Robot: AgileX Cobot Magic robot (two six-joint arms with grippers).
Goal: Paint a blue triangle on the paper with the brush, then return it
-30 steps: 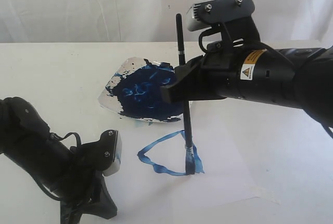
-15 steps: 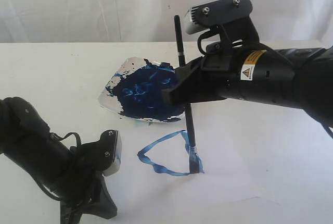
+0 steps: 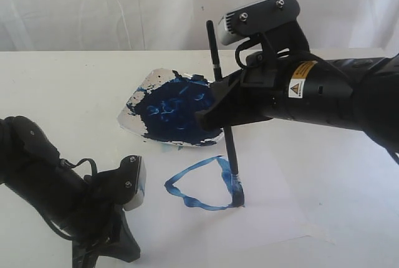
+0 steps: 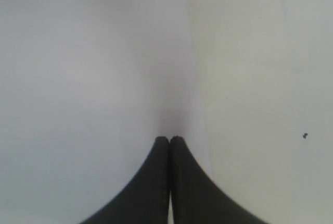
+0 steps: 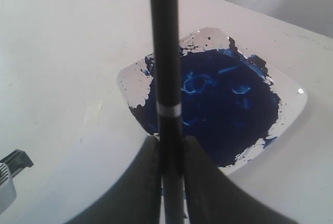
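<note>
A thin black brush point(image 3: 231, 146) stands nearly upright, tilted a little, with its blue tip touching the right corner of the blue triangle point(image 3: 206, 184) on the white paper point(image 3: 274, 174). My right gripper point(image 3: 215, 109) is shut on the brush's shaft, well above the paper. In the right wrist view the brush point(image 5: 167, 73) runs up between the fingers of the right gripper point(image 5: 171, 143), and its pale band shows. My left gripper point(image 3: 103, 252) rests low at the front left, shut and empty; the left wrist view shows the left gripper point(image 4: 169, 140) with both fingertips pressed together over the white paper, near its edge.
A small square white plate point(image 3: 138, 96) smeared with dark navy paint lies behind the triangle; the right wrist view shows the plate point(image 5: 294, 104) right behind the brush. The left arm point(image 3: 43, 174) lies along the table's front left. A white curtain hangs behind.
The right gripper has turned slightly and the brush has tilted, its tip sliding a little right and down to the triangle's right corner. The left arm has not moved.
</note>
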